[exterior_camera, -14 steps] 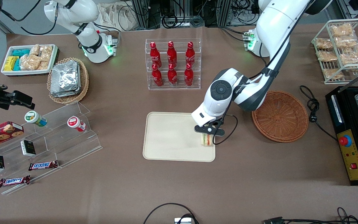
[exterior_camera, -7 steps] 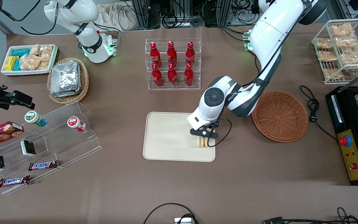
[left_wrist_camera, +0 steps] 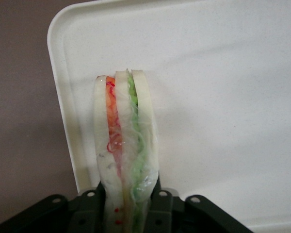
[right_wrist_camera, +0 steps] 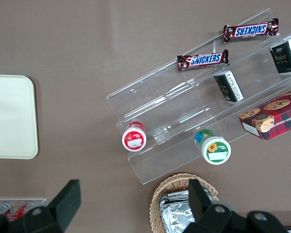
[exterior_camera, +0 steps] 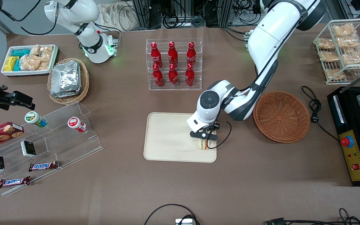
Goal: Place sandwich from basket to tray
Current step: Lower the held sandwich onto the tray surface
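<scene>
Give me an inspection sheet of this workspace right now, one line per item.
Surface: brown table.
Job's things: sandwich on the tray near its corner; basket holds nothing.
Clutter: bottle rack, acrylic snack steps, foil-packet basket, white bin, wire rack.
Grippers: claw opening around the sandwich.
Cables: black cord beside the basket.
Surroundings: black appliance at the working arm's end.

Even, bright overhead light, soft shadows; the sandwich [left_wrist_camera: 125, 145] blurs close to the wrist lens, the front view stays sharp
</scene>
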